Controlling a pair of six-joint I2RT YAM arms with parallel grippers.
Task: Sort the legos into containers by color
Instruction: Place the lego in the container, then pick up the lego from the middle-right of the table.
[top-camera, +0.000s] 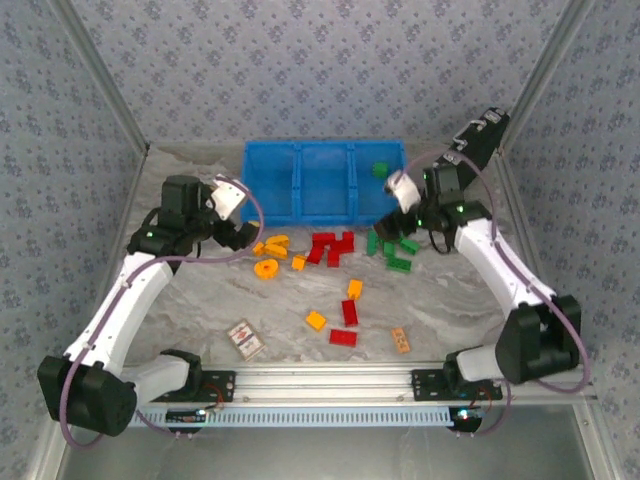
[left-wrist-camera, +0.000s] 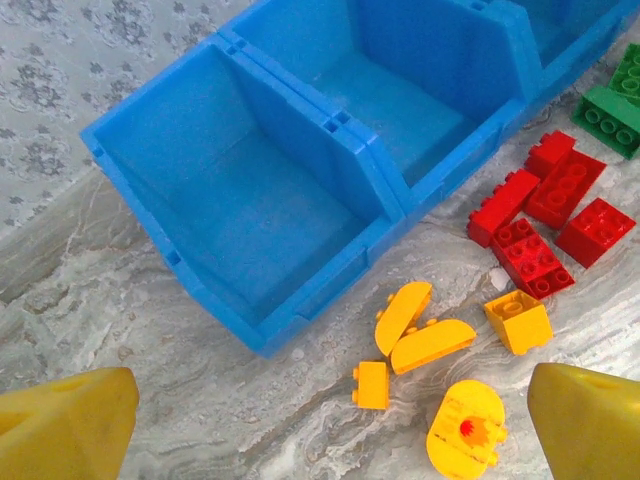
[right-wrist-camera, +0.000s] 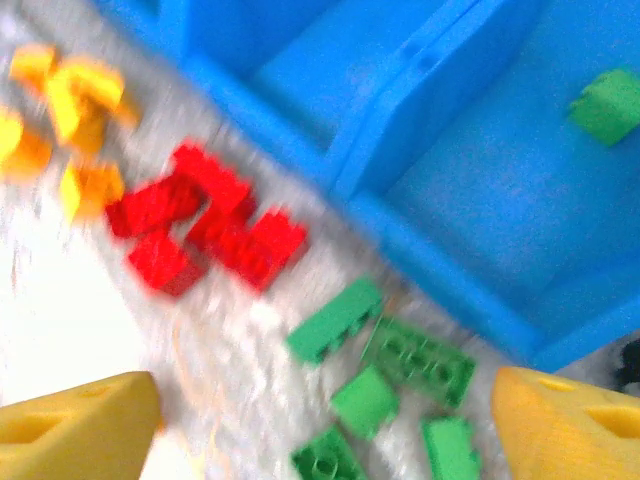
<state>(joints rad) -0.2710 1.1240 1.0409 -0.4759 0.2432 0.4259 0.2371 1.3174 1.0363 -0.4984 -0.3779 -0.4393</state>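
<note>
Left gripper (left-wrist-camera: 330, 432): released, nothing held, yellow fingers (left-wrist-camera: 65, 425) spread wide; it hangs above the grey marbled table (left-wrist-camera: 120, 330), just in front of the bin's left compartment.
Orange-yellow plastic bricks (left-wrist-camera: 425, 335): a loose cluster on the table, ahead of that gripper. A round orange piece (left-wrist-camera: 465, 428) lies nearest, just beside the finger at the right of the wrist view.
Right gripper (right-wrist-camera: 320, 430): released and empty, fingers wide apart, poised by the bin's near wall.
Green plastic bricks (right-wrist-camera: 400, 365): on the table beneath this gripper, between and just ahead of its fingers; the wrist view is blurred.
Lone green brick (right-wrist-camera: 605, 105): inside the right compartment of the bright blue plastic bin (top-camera: 298, 185), well apart from the fingers.
Red plastic bricks (top-camera: 330, 247): clustered on the table between the orange and green groups.
Stray bricks (top-camera: 349, 312): a few orange and red ones, nearer the arm bases.
</note>
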